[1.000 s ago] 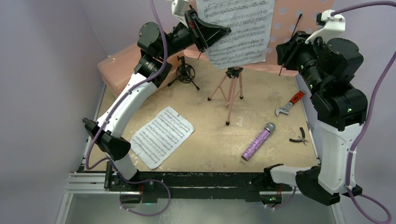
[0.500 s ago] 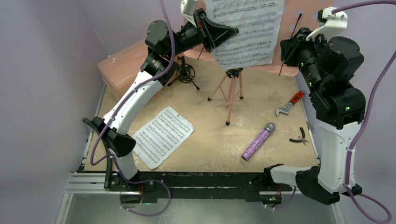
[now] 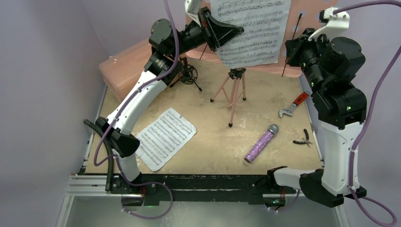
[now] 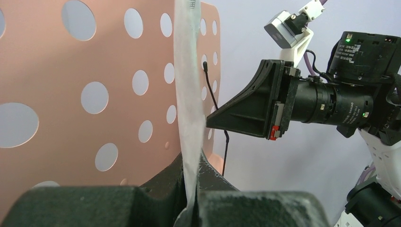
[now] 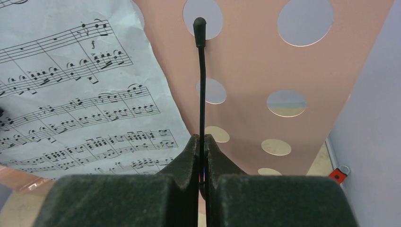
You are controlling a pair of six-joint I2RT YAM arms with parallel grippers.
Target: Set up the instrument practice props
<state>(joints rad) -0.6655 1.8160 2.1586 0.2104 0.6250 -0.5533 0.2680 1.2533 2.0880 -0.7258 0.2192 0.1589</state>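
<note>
Two grippers: both shut, raised at the pink music stand (image 3: 236, 74).
Left gripper (image 4: 191, 201): pinching a sheet-music page (image 4: 188, 94) by its edge, just before the perforated desk (image 4: 61, 61).
Right gripper (image 5: 202, 153): clamped on the desk's thin black wire (image 5: 202, 85), beside that page.
Far below them: second page (image 3: 163, 137) and purple microphone (image 3: 261, 143) flat on the bench (image 3: 213, 146); mini tripod (image 3: 188, 73) upright under the left gripper.

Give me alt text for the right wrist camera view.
The right claw is shut on a thin black wire arm standing upright before the pink perforated desk. A sheet-music page covers the desk toward the picture's left.
</note>
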